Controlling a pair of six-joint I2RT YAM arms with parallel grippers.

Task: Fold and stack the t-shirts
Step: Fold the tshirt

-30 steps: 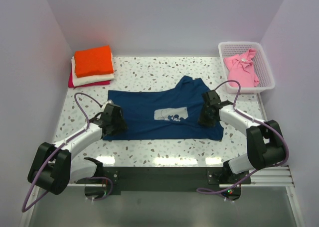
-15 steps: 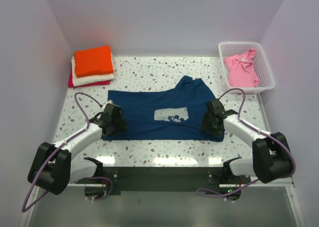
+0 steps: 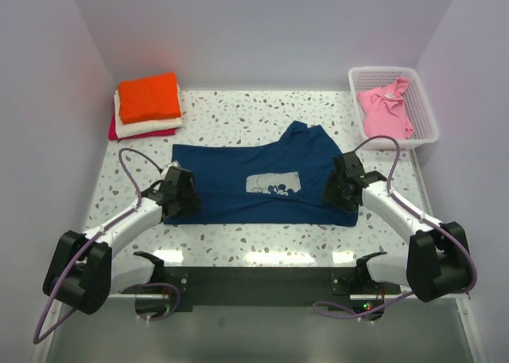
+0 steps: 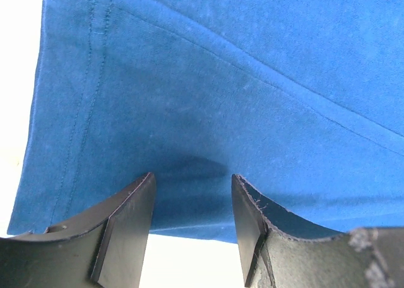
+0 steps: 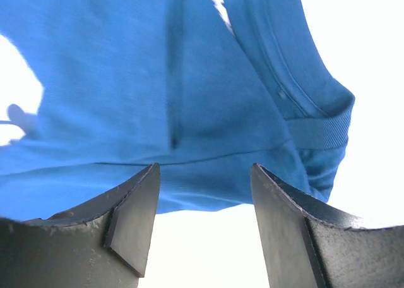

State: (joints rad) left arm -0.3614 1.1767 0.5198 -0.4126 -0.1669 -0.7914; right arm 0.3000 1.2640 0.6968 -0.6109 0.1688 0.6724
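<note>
The navy blue t-shirt (image 3: 254, 182) lies partly folded on the table, white chest graphic up; it fills the left wrist view (image 4: 240, 79) and the right wrist view (image 5: 158, 98). My left gripper (image 3: 176, 196) is open, its jaws over the shirt's near left edge (image 4: 192, 193). My right gripper (image 3: 340, 189) is open over the shirt's near right edge by the collar (image 5: 205, 187). Neither holds cloth. The folded orange t-shirt (image 3: 149, 96) tops a cream one (image 3: 147, 126) and a magenta one (image 3: 119, 132) at the back left. The pink t-shirt (image 3: 386, 111) lies crumpled in the basket.
The white lattice basket (image 3: 425, 124) stands at the back right corner. Purple-white walls enclose the speckled table (image 3: 238, 116) on three sides. A black rail (image 3: 254, 279) runs along the near edge between the arm bases.
My right gripper moved from on top of the shirt's right side outward and slightly nearer, to its right edge. The left gripper stayed at the left edge.
</note>
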